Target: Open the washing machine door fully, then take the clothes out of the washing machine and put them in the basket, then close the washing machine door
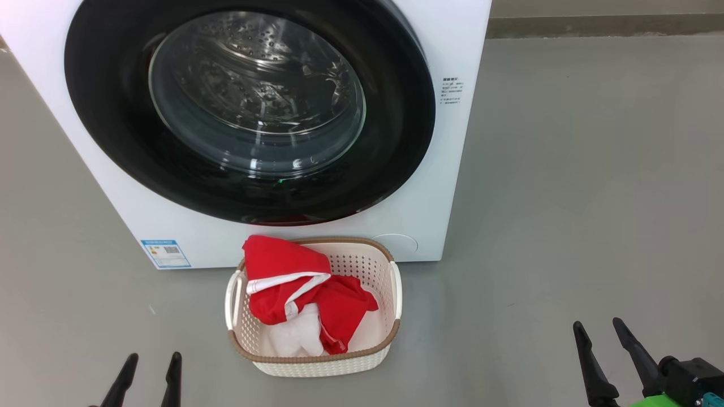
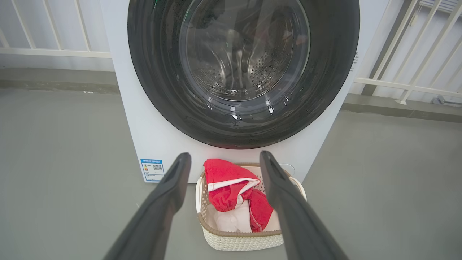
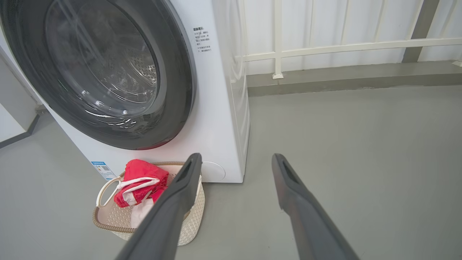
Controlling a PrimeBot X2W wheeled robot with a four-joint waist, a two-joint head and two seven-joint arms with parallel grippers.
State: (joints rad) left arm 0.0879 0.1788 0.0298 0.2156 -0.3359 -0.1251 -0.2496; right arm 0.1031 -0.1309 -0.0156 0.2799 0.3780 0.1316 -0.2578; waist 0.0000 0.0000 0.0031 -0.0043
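Observation:
The white washing machine (image 1: 447, 186) stands ahead with its black-rimmed washing machine door (image 1: 249, 107) shut flat against the front; through the glass I see bare steel drum. On the floor right before it sits the cream basket (image 1: 390, 294) holding the red and white clothes (image 1: 294, 288). My left gripper (image 1: 150, 362) is low at the left, open and empty, well back from the basket. My right gripper (image 1: 598, 329) is open and empty at the lower right. The left wrist view looks at the door (image 2: 245, 72) and basket (image 2: 238, 240) between open fingers (image 2: 173, 180).
Grey floor (image 1: 594, 198) spreads wide to the right of the machine. A white railing (image 3: 325, 47) and a low grey kerb run along the wall behind. A blue label (image 1: 166, 253) marks the machine's lower left front.

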